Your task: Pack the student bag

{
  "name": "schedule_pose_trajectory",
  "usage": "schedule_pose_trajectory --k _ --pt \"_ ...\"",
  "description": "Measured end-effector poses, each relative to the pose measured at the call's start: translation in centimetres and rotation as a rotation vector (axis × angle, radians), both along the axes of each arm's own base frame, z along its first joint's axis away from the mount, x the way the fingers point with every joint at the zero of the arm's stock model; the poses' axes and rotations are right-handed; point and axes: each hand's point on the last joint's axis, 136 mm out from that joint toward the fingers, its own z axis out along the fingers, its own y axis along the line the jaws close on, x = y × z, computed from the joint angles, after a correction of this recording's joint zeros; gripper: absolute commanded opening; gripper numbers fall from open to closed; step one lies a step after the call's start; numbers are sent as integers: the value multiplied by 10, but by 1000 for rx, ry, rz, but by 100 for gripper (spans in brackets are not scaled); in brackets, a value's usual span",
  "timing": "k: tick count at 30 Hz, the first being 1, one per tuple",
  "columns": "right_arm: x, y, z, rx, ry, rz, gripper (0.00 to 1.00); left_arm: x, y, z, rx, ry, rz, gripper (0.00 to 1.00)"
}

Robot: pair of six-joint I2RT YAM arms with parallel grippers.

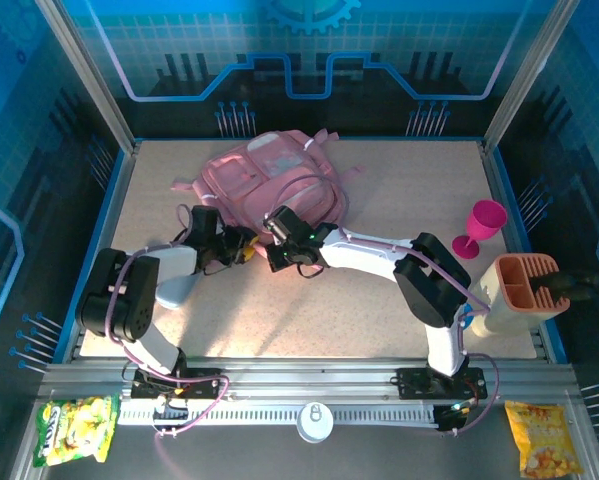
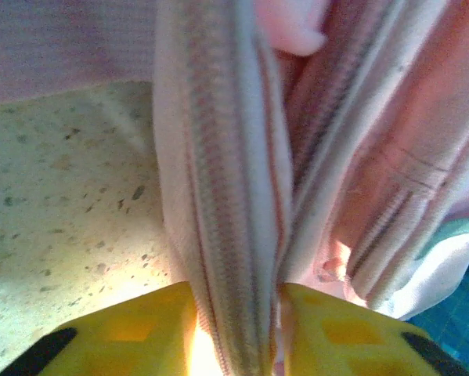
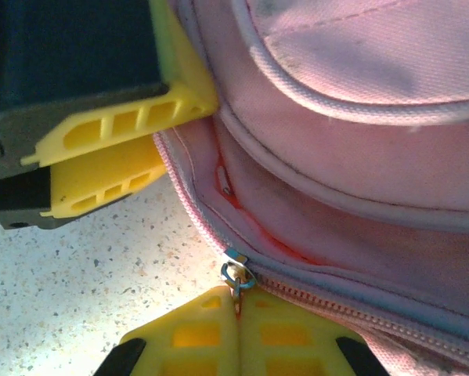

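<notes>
Large soft pink fabric student bag (image 1: 269,175) lies far-centre on speckled beige table (image 1: 379,290) | left gripper (image 2: 238,294) closes on its zip edge (image 2: 226,196) | right gripper (image 3: 238,296) pressed together on small metal zip pull (image 3: 238,272)

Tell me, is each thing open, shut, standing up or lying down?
student bag: lying flat on the table, zip partly open.
left gripper: closing on the student bag's zip edge.
right gripper: shut on the zip pull.
goblet cup: standing upright, apart from the bag.
</notes>
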Motion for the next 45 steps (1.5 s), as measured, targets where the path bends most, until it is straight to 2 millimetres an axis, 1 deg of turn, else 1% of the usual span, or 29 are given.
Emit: schedule_pose_trajectory --k 4,8,13,19,20,23,25,28,30,33,37,40,44,45 --pt "1 -6 -2 -32 -6 -18 4 0 0 0 -6 6 7 14" --pt "5 -7 -6 -73 -7 -37 10 0 -1 0 -7 7 5 10" --pt "11 -7 -16 -120 -3 -71 16 0 -2 1 -6 8 5 10" --pt "17 -7 -21 -149 -10 -96 19 2 -2 3 -8 6 3 9" --pt "18 -7 -21 -152 -10 -97 19 2 -2 3 -8 6 3 9" --pt "18 -9 -21 -158 -11 -105 11 2 -2 3 -8 6 3 9" --pt "19 -10 -21 -164 -14 -113 8 1 -2 3 -7 6 3 9" --pt "20 -14 -20 -173 -31 -130 6 1 -2 3 -5 10 1 8" --pt "17 -22 -18 -186 -49 -144 5 1 -2 3 -2 10 -2 8" --pt "10 -46 -11 -219 -82 -175 3 2 -3 4 -2 7 -8 7" --pt "4 -80 8 -249 -142 -233 2 1 -5 5 -4 -2 -24 7" --pt "10 -103 13 -254 -152 -303 2 1 -8 7 -12 -8 -38 7" --pt "23 -137 4 -272 -115 -401 2 0 -10 8 -12 -14 -55 7" --pt "26 -143 2 -272 -106 -416 2 0 -11 9 -11 -18 -61 7"
